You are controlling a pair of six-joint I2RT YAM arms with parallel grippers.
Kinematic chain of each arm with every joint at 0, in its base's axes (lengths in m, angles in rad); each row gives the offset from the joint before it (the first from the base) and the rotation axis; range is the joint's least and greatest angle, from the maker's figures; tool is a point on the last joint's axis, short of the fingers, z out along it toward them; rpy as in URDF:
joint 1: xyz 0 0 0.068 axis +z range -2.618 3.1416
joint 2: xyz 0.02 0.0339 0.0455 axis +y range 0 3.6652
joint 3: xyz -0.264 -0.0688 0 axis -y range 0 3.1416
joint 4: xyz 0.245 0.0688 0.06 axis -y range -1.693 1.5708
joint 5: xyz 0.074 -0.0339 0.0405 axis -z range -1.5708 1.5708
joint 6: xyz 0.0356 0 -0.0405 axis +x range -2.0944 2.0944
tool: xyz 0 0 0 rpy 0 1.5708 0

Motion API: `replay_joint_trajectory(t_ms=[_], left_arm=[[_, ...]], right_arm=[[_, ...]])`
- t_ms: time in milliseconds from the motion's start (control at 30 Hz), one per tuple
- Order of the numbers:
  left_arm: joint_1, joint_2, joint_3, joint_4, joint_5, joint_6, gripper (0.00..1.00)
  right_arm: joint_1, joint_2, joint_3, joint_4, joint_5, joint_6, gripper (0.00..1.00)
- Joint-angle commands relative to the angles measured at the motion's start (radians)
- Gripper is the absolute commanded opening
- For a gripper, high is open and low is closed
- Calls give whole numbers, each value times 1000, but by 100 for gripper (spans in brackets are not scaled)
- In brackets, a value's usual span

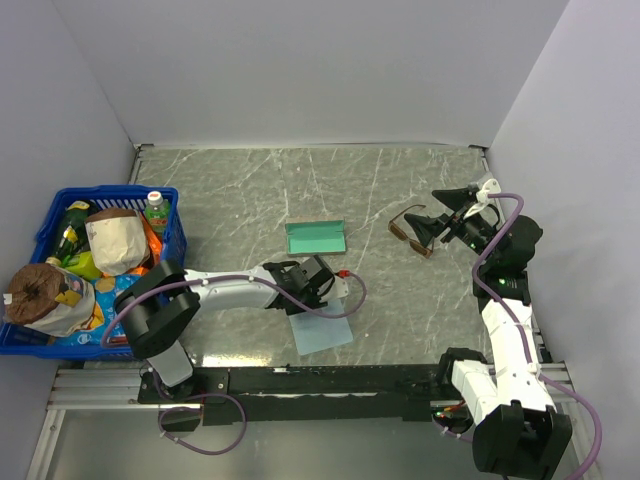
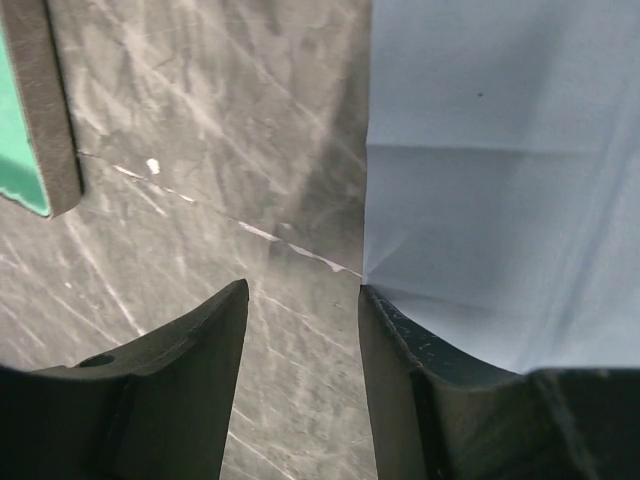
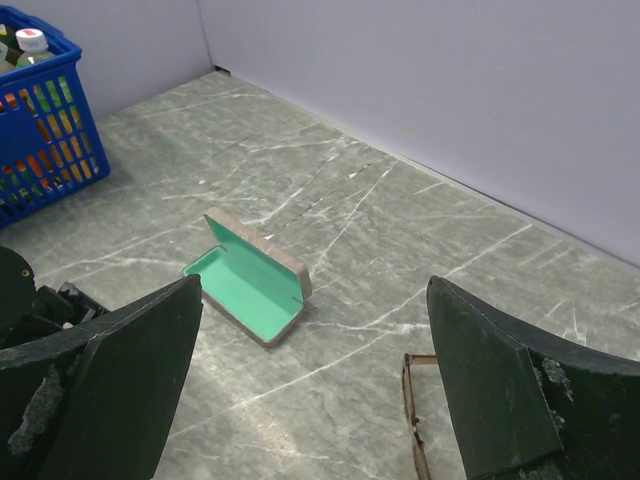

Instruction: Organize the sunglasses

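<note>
The right jaws stand wide apart with nothing clamped, hanging over the right-hand end of the sunglasses (image 1: 412,232); in the right wrist view a thin brown strip of frame shows low between the fingers (image 3: 120,380), nearer the right one, and whether anything touches it cannot be told. The sunglasses lie on the tabletop (image 1: 250,190) in its right half, near the right edge and about midway between the far and near edges. Their lens front runs slantwise, from left to right and a little toward the near edge, and the temple arms seem open, reaching toward the far right corner. The left jaws are also apart and hold nothing, low over bare stone near the middle of the near edge, with one finger at the corner of a light blue cloth (image 2: 500,180). An open case (image 1: 316,238), green lining up, sits at the middle of the tabletop, between the left jaws and the sunglasses, apart from both. A blue basket (image 1: 176,215) full of packets and bottles stands at the left edge.
</note>
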State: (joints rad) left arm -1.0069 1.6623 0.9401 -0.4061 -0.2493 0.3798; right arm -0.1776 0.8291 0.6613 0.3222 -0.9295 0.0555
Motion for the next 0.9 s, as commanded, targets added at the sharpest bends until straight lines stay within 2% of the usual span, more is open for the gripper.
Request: replay_joint_trajectory(t_ms=[0,633,867], left_arm=[[10,14,-23,35,-80,19,53],[28,88,-4,142,-182,71,53],[73,65,34,119,-142,59,55]], right_arm=[[-11,7,-5,54,-19,4,100],[-14,4,-3,52,-17,6,100],[-13,7,-2,49,-22,4,100]])
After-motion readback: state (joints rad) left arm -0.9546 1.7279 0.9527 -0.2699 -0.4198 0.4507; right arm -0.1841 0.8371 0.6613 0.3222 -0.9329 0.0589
